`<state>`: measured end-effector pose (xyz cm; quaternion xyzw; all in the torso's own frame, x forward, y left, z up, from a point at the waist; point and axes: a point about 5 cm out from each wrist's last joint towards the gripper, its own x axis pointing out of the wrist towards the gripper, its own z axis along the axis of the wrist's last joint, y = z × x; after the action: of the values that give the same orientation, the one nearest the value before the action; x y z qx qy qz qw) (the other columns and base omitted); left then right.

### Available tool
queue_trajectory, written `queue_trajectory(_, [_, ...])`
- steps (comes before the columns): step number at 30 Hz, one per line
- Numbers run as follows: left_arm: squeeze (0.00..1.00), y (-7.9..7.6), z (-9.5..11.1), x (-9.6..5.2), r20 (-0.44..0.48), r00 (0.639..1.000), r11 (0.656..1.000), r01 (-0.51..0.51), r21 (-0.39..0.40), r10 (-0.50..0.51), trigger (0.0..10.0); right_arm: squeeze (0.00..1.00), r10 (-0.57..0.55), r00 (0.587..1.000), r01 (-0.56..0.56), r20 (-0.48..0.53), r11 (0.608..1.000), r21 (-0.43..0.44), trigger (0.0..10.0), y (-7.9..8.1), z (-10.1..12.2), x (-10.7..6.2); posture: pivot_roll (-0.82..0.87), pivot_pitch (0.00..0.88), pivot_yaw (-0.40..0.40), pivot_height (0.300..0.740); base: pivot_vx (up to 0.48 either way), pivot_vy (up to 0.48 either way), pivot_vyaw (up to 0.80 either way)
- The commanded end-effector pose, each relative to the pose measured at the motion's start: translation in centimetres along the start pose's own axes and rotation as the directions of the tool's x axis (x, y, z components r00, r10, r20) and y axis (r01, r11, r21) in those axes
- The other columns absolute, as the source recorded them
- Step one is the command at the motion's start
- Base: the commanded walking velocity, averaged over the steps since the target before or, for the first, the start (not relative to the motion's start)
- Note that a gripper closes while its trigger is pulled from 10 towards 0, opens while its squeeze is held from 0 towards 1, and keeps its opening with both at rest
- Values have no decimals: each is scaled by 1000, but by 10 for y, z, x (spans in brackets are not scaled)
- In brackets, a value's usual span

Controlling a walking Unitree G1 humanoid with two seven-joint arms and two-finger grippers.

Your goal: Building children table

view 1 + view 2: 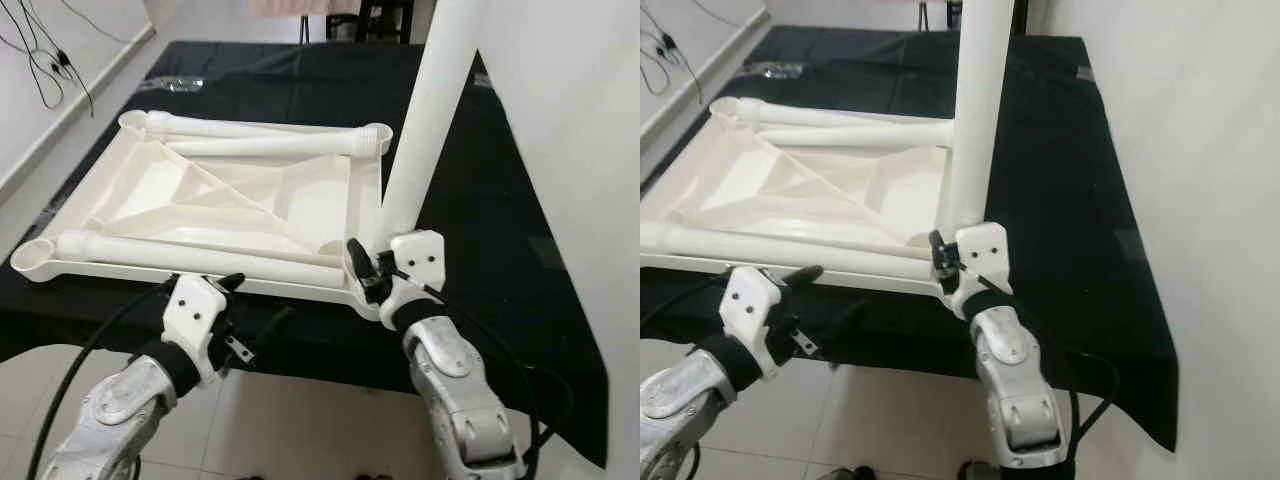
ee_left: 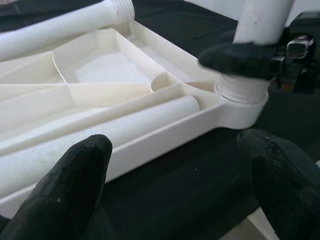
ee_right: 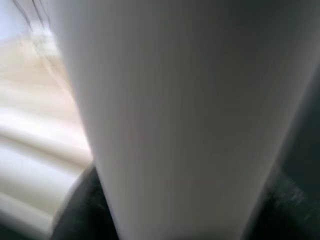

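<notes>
While the right pincer (image 1: 368, 262) grips the upright leg (image 1: 425, 120), its fingertips stay hidden.

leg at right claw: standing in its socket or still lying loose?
Standing. The leg rises from the tabletop's near corner socket, right claw closed around its base.

Counter (image 1: 520, 250) draped in a black cloth (image 1: 1070, 200), cloth hanging over the near edge and running back toward 12 o'clock. Plain white wall (image 1: 1200, 150) stood along the 3 o'clock side, just beside the cloth. Another white wall (image 1: 60, 90) at 10 o'clock, thin black cables (image 1: 45, 55) dangling on it. Pale tiled floor (image 1: 300, 420) at 6 o'clock, grout lines visible. Dark chair-like furniture (image 1: 385, 20) at 12 o'clock, partly cropped. Light was even and soft.
</notes>
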<state>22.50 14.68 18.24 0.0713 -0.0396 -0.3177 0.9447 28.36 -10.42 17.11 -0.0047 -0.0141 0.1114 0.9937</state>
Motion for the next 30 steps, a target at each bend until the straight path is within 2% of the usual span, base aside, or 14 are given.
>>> queue_trajectory(1, [0,-7,-7,1,-13,1000,999,14,-32,-15,10000,659,124,992,-126,24,990,56,10000,5,1,2,50,153,-16,740,0,0,0])
queue_trajectory(3, [0,-9,-8,2,-11,1000,999,18,-41,-19,10000,659,186,981,-189,52,980,61,10000,8,5,3,52,153,-14,740,0,0,0])
queue_trajectory(4, [0,-15,-10,4,-9,999,998,33,-61,-34,10000,0,292,952,-294,93,956,6,10000,3,14,6,51,149,-10,740,0,0,0])
queue_trajectory(7, [0,-19,-11,5,-10,999,996,47,-70,-48,10000,0,345,933,-344,107,939,-19,10000,-4,20,9,51,148,-10,740,0,0,0])
queue_trajectory(9, [0,-27,-14,7,-12,997,994,73,-87,-74,10000,0,442,889,-438,120,897,-60,10000,-17,32,16,48,142,-15,740,0,0,0])
queue_trajectory(10, [0,-27,-14,7,-12,997,994,73,-87,-74,10000,0,442,889,-438,120,897,-60,10000,-17,32,16,48,142,-15,740,0,0,0])
queue_trajectory(13, [0,-40,-21,9,-22,993,990,111,-89,-113,10000,0,611,788,-600,74,790,-124,10000,-38,49,27,43,140,-22,740,0,0,0])
queue_trajectory(18, [0,-43,-22,11,-23,992,989,118,-87,-121,10000,0,677,736,-670,17,731,-130,10000,-42,47,33,46,135,-30,740,0,0,0])
queue_trajectory(19, [0,-44,-23,13,-21,992,989,119,-84,-121,10000,0,735,678,-731,-9,674,-108,10000,-46,46,45,51,132,-36,740,0,0,0])
queue_trajectory(22, [0,-44,-23,14,-20,993,990,118,-81,-120,10000,0,739,674,-737,-5,671,-79,10000,-47,46,51,52,129,-39,740,0,0,0])
queue_trajectory(23, [0,-44,-23,14,-20,993,990,117,-81,-119,10000,0,745,667,-743,-4,665,-70,3294,-46,45,55,53,128,-39,740,0,0,0])
queue_trajectory(26, [0,-44,-23,14,-19,993,990,117,-80,-119,10000,0,751,660,-750,-3,658,-67,3294,-46,45,58,53,128,-39,740,0,0,0])
queue_trajectory(27, [0,-45,-23,14,-18,993,990,118,-80,-120,10000,0,762,647,-761,2,647,-47,0,-46,45,60,55,126,-43,740,0,0,0])
queue_trajectory(30, [0,-50,-26,15,-17,991,988,131,-83,-133,10000,0,780,625,-780,-3,625,-2,0,-49,41,65,52,126,-43,740,0,0,0])
